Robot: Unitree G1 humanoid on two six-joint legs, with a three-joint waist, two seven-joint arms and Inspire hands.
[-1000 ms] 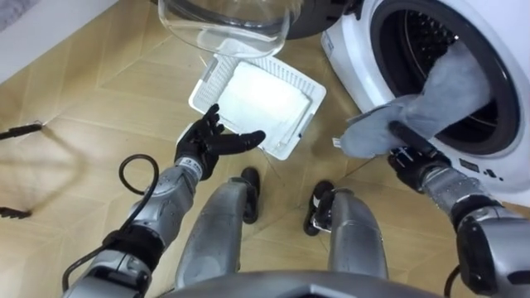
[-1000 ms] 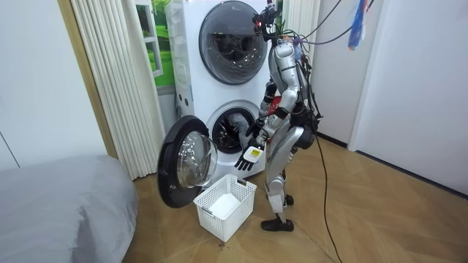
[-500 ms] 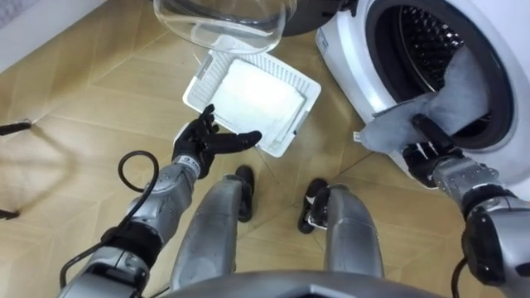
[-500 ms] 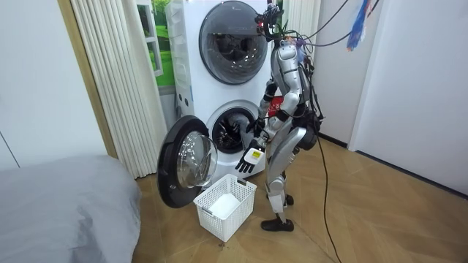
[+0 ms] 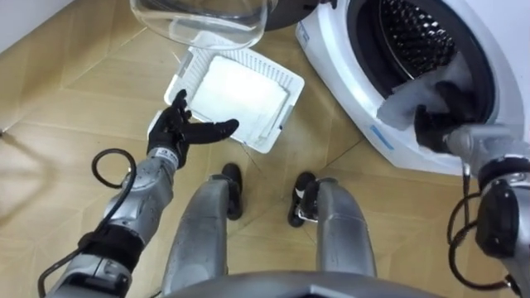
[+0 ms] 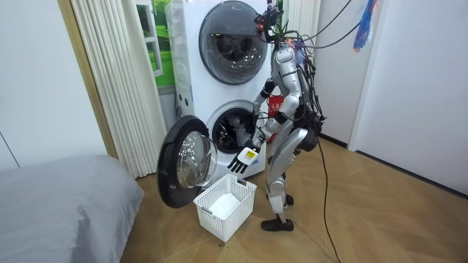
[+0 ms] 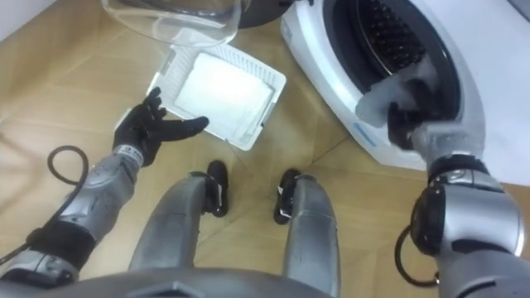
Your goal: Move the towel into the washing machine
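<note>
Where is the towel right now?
Right side of the eye views: the towel is in the right robot hand, at the open mouth of the washing machine.

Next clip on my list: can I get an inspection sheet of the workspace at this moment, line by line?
surface: wood floor; the robot stands before the washing machine, whose door is open.
job's things: grey towel at the lower rim of the drum opening, in the right hand.
clutter: white basket on the floor below the door.
hands: right hand, fingers curled on the towel; left hand open, by the basket's near corner.
cables: nothing seen beyond the robot's own.
surroundings: second machine stacked above, curtain, bed.
</note>
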